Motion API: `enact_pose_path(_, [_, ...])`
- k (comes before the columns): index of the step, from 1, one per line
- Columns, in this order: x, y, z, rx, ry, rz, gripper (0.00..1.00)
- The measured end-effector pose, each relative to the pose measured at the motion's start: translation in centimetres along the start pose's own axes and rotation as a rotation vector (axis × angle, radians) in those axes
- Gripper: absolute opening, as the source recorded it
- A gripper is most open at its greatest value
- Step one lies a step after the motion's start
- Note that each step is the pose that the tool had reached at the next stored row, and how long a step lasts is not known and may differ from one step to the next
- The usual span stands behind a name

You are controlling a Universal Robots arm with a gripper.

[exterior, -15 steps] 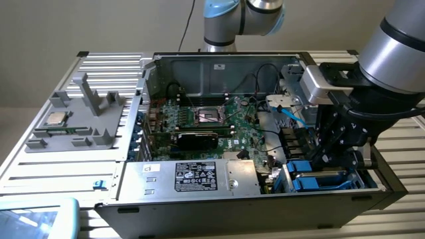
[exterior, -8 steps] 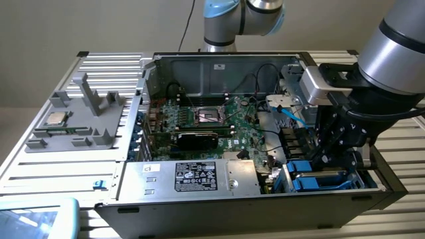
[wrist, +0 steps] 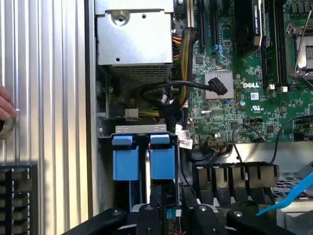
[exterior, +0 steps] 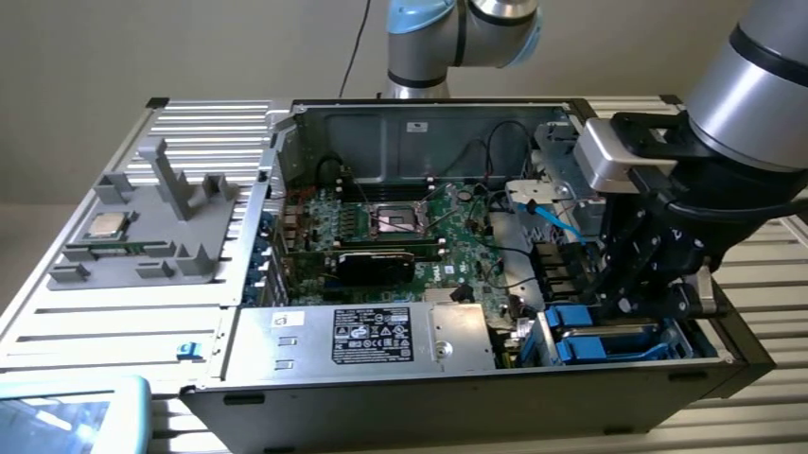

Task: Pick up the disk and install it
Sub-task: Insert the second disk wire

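Hanging low over the open computer case (exterior: 378, 397), the pincer (exterior: 644, 284) sits above the drive bay in the corner at the exterior view's right. Blue plastic carriers (wrist: 143, 156) stand side by side in that bay, and a disk appears to sit in the slot right under the pincer, though its metal body is mostly hidden. Whether the pincer's fingers (wrist: 155, 215) are apart or clamped on the carrier cannot be told. Beside the bay lie the green motherboard (exterior: 417, 236) and the silver power supply (exterior: 378, 336). A grey tray (exterior: 151, 236) with a small chip (exterior: 106, 225) rests on the desk (exterior: 114, 322) at the exterior view's left.
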State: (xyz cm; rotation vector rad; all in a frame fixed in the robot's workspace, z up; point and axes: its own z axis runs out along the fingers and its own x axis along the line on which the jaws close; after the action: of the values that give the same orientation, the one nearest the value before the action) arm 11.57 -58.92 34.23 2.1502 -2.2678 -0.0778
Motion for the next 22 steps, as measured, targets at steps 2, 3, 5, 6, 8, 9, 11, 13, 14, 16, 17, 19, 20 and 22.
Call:
enact_pose_path(2, [0.0,-0.11,-0.81,0.0001,0.0005,0.000,0.30])
enact_pose_path(3, [0.0,-0.23,-1.19,0.0001,0.0005,0.000,0.30])
enact_pose_path(5, [-0.1,-0.50,-1.73,0.0001,0.0014,0.000,0.30])
enact_pose_path(6, [-0.1,-0.58,-1.90,0.0002,0.0027,0.000,0.30])
enact_pose_path(8, [-0.2,-0.74,-2.21,0.0004,0.0066,0.000,0.30])
enact_pose_path(9, [-0.3,-0.87,-2.43,0.0005,0.0087,0.001,0.30])
enact_pose_path(11, [-0.3,-1.17,-3.02,0.0005,0.0097,0.001,0.30])
enact_pose_path(13, [-0.3,-1.41,-3.65,0.0006,0.0099,0.001,0.30])
enact_pose_path(14, [-0.4,-1.50,-3.92,0.0006,0.0099,0.001,0.30])
enact_pose_path(16, [-0.5,-1.53,-4.10,0.0005,0.0098,0.001,0.30])
enact_pose_path(17, [-0.7,-1.51,-4.10,0.0006,0.0098,0.001,0.30])
enact_pose_path(19, [-1.2,-1.50,-4.09,0.0005,0.0099,0.001,0.30])
enact_pose_path(20, [-1.4,-1.49,-4.07,0.0005,0.0096,0.001,0.30])
enact_pose_path(22, [-1.6,-1.48,-4.08,0.0005,0.0098,0.001,0.30])
